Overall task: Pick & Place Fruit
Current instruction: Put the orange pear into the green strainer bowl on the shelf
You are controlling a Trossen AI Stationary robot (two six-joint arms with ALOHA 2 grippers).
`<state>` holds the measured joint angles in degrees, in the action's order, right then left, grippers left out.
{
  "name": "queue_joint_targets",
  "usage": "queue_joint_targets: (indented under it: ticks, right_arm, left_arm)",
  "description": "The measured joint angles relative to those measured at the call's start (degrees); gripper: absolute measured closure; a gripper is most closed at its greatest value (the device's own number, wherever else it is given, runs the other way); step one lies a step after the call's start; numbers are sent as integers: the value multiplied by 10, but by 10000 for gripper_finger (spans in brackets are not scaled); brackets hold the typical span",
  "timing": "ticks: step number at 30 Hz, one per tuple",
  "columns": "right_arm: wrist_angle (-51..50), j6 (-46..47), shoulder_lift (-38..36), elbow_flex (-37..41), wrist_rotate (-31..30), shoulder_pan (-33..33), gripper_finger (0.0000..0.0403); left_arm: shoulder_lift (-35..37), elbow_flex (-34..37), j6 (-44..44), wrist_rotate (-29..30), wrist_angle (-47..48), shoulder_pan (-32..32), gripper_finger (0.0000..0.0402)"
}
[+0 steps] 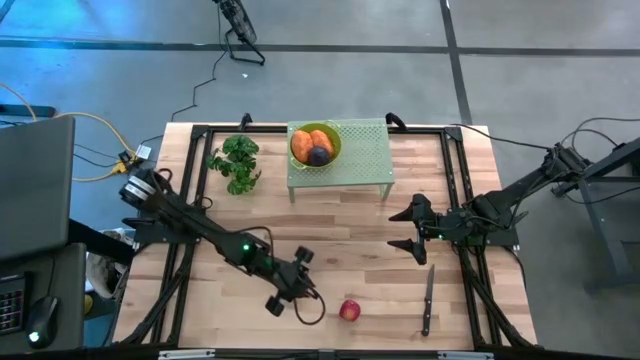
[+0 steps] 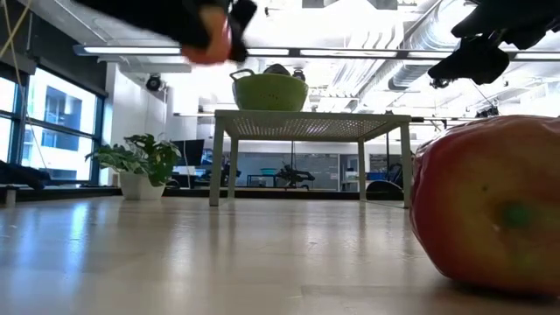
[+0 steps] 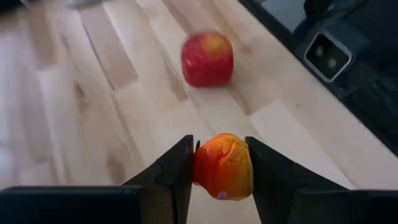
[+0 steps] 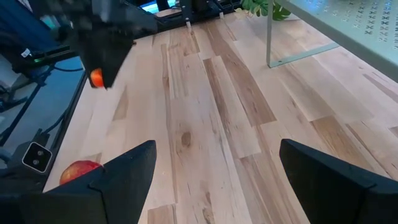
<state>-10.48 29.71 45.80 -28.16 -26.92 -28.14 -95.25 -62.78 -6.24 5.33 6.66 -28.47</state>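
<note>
My left gripper is above the table's near middle and is shut on a small orange fruit, which also shows in the low view and the right wrist view. A red apple lies on the wood just right of that gripper, seen too in the left wrist view and large in the low view. A green bowl holds two orange pieces and a dark purple one, and stands on a green perforated stand. My right gripper waits open at the right. My left gripper pinches the small orange fruit across its middle, one finger on each side. The fingers slant down from the table's left. The fruit is lifted clear of the table, well above it in the low view.
A slim black-handled knife lies near the right front edge. A leafy green plant stands left of the stand. Bare wood stretches between the apple and the stand's legs.
</note>
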Motion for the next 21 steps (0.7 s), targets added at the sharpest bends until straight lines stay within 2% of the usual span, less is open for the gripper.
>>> queue_joint_targets:
  ticks: [10, 21]
  right_arm:
    - [14, 3, 3, 0, 0, 0, 69]
    - [25, 4, 3, 0, 0, 0, 69]
  left_arm:
    - [77, 0, -54, 58, 42, 19, 277]
    - [138, -1, -123, 55, 43, 126, 277]
